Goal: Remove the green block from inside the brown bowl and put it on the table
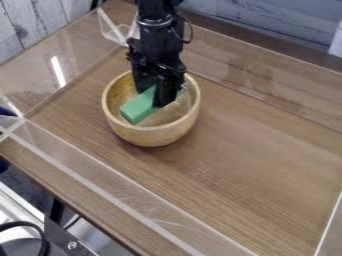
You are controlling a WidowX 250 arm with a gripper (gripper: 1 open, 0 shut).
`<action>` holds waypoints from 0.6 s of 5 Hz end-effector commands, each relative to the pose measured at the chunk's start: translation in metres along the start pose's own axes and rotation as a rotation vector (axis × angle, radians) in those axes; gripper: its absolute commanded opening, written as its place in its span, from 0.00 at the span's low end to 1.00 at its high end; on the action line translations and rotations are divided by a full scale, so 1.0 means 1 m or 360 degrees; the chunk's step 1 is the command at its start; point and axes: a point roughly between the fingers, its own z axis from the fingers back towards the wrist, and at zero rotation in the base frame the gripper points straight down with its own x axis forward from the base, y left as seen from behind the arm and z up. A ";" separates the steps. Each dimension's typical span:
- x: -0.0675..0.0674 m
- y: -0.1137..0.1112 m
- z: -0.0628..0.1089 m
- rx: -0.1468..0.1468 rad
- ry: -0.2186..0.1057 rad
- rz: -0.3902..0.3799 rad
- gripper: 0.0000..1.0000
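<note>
The brown bowl [151, 125] sits left of centre on the table [254, 160]. My gripper [156, 95] points straight down over the bowl's middle, shut on the upper end of the green block [139, 107]. The block hangs tilted, its lower end down to the left, inside the bowl's rim; whether it still touches the bowl's floor I cannot tell. The black fingers [167, 88] cover the block's top end.
Low clear acrylic walls [80, 155] edge the tabletop on the left and front. Bare wood-grain surface lies to the right of and in front of the bowl. A white plank wall runs behind.
</note>
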 end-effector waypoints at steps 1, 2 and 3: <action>0.010 0.003 0.029 0.0071 -0.0138 -0.0003 0.00; 0.010 0.001 0.035 0.0078 -0.0157 0.0002 0.00; 0.015 -0.011 0.049 0.0084 -0.0199 -0.0002 0.00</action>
